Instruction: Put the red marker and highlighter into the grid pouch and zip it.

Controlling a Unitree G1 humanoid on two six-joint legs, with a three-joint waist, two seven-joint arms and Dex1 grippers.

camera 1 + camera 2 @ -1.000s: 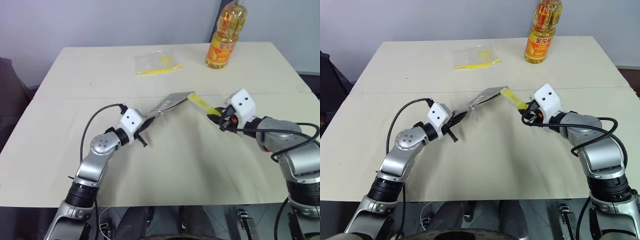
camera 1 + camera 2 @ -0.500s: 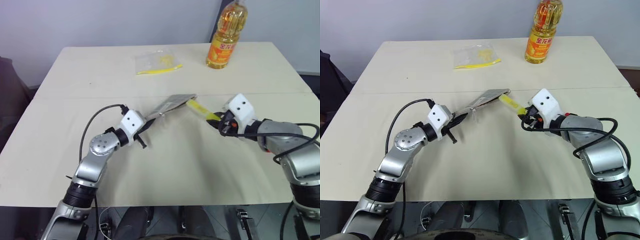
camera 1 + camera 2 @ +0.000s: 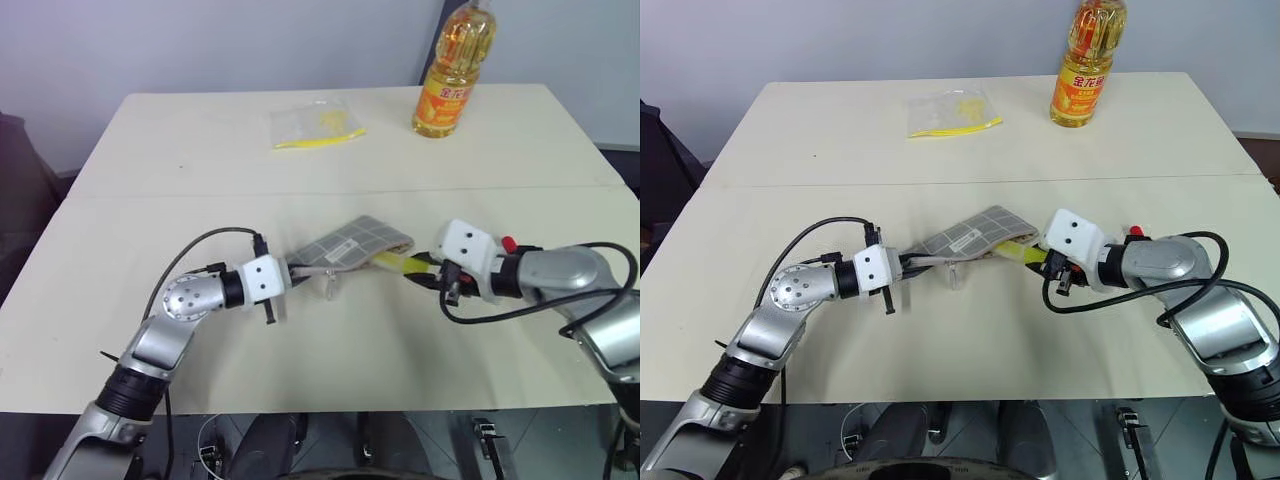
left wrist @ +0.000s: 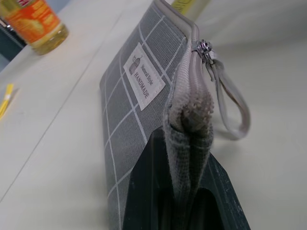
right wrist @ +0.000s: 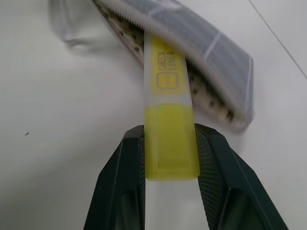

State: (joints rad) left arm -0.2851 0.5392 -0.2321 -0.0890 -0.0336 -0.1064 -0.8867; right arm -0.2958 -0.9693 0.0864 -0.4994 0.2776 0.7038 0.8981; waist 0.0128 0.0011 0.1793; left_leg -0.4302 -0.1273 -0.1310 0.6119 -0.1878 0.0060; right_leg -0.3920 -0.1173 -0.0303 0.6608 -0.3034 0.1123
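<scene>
The grid pouch [image 3: 355, 240] is grey with white lines and a small white label [image 4: 144, 81]. It hangs low over the table, and my left gripper [image 3: 288, 272] is shut on its near end. Its zipper pull and cord loop [image 4: 235, 110] dangle beside that end. My right gripper [image 5: 169, 132] is shut on the yellow highlighter [image 5: 170, 143], whose pale tip sits in the pouch's open mouth. Something small and red [image 3: 510, 243] shows behind my right wrist. I cannot tell whether it is the red marker.
A clear plastic bag [image 3: 315, 125] with yellow contents lies at the back of the table. A bottle of oil [image 3: 453, 70] stands at the back right. A seam [image 3: 150, 195] crosses the table top just beyond the pouch.
Both hands drew back toward me and sank a little. The pouch turned from edge-on to showing its broad face, and the highlighter now lies flatter with its tip at the pouch's mouth.
</scene>
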